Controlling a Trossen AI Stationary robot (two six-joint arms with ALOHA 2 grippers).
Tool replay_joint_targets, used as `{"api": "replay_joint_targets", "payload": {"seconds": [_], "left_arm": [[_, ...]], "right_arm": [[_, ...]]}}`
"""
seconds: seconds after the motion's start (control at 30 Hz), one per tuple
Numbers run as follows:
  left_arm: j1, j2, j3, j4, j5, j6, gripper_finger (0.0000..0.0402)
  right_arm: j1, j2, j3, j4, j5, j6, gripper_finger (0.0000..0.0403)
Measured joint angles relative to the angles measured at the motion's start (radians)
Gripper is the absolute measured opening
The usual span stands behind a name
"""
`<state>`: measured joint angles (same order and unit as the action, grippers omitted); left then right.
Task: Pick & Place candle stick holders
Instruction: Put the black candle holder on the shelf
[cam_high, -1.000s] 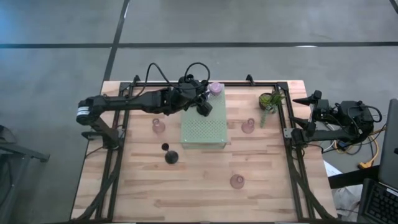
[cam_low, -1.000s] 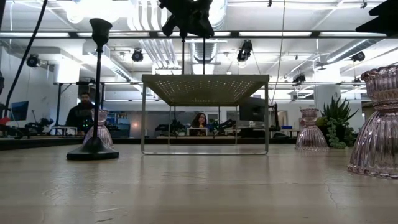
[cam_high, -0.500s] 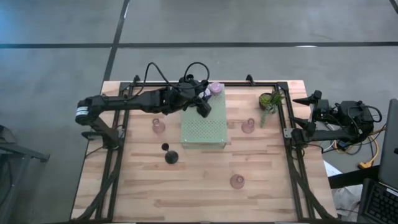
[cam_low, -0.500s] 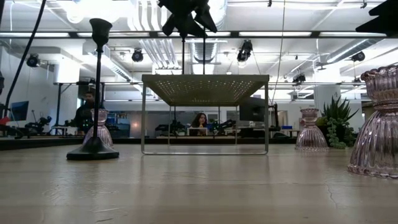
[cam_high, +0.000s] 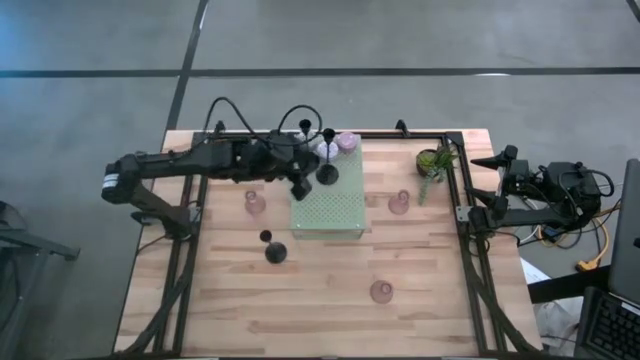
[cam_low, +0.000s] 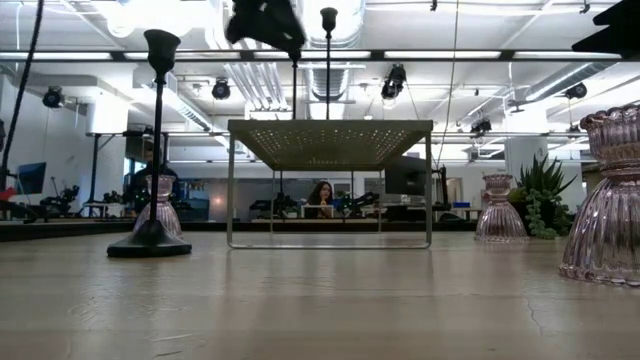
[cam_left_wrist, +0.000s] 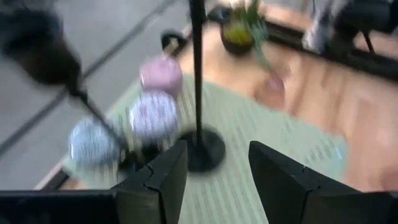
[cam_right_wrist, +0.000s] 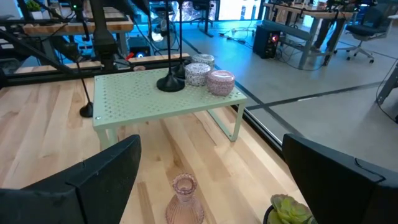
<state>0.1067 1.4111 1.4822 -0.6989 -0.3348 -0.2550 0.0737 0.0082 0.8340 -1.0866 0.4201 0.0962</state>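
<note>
A pale green perforated mat (cam_high: 328, 205) stands raised on thin legs in the middle of the table. At its far end stand two black thin-stemmed holders (cam_high: 327, 175) (cam_left_wrist: 37, 50) and three round pastel holders (cam_left_wrist: 152, 115). My left gripper (cam_high: 298, 188) (cam_left_wrist: 214, 168) hovers open over the mat's left edge, just short of the nearer black holder's round base (cam_left_wrist: 202, 149). Another black holder (cam_high: 275, 252) and three pink glass holders (cam_high: 254, 203) (cam_high: 399, 203) (cam_high: 380, 291) stand on the wood. My right gripper (cam_high: 497, 158) (cam_right_wrist: 211, 144) waits open at the table's right edge.
A small potted plant (cam_high: 433, 162) stands at the far right of the table. Black frame rails (cam_high: 190, 250) run along the table's left, right and far sides. People sit at desks in the room beyond (cam_low: 322, 192).
My left gripper has opened and let go of the black holder, which now stands upright on the mat beside the round ones. The gripper has then drawn back toward the table's left edge, tipping up.
</note>
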Motion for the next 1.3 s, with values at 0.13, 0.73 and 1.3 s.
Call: {"api": "replay_joint_targets", "payload": {"seconds": [0.13,0.73,1.3], "left_arm": [[-0.036,-0.085,-0.023,-0.13,0.046,-0.061,0.0168],[-0.624,-0.615,-0.712,-0.006,-0.372,-0.46,0.0151],[-0.699,-0.656,-1.042,0.407,-0.204,-0.433,0.0151]], "right_arm": [[0.0,0.0,0.0,0.0,0.0,0.0,0.0384],[0.0,0.0,0.0,0.0,0.0,0.0,0.0384],[0.0,0.0,0.0,0.0,0.0,0.0,0.0384]]}}
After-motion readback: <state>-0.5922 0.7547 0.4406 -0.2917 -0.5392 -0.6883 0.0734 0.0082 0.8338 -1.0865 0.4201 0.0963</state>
